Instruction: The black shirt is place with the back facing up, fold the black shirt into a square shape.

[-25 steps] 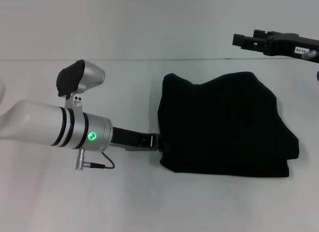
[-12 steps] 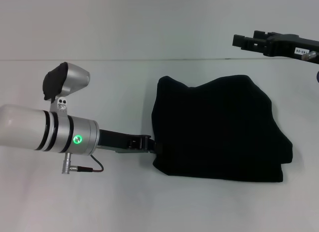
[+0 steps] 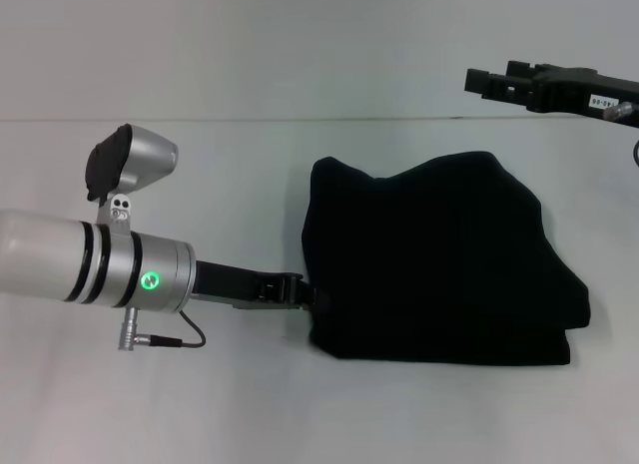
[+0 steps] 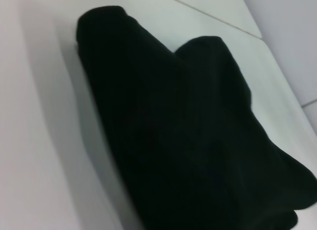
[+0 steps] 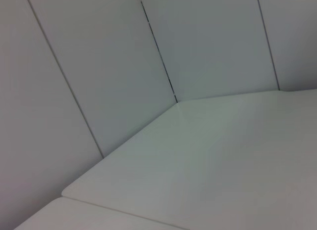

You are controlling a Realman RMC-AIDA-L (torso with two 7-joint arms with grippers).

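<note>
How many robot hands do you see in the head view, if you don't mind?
2. The left hand is at the shirt's left edge; the right hand hovers far right, away from it.

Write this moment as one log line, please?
shirt: folded bundle on table | left hand: at shirt's left edge, fingers hidden | right hand: raised far right, away from shirt

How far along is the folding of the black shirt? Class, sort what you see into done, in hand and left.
Done: the black shirt already lies folded into a compact, layered bundle on the table, though its outline is lumpy, not square. In hand: the left gripper is at the bundle's left edge, its fingertips hidden by the cloth. The right gripper is parked high at the far right. Left: squaring the edges.
</note>
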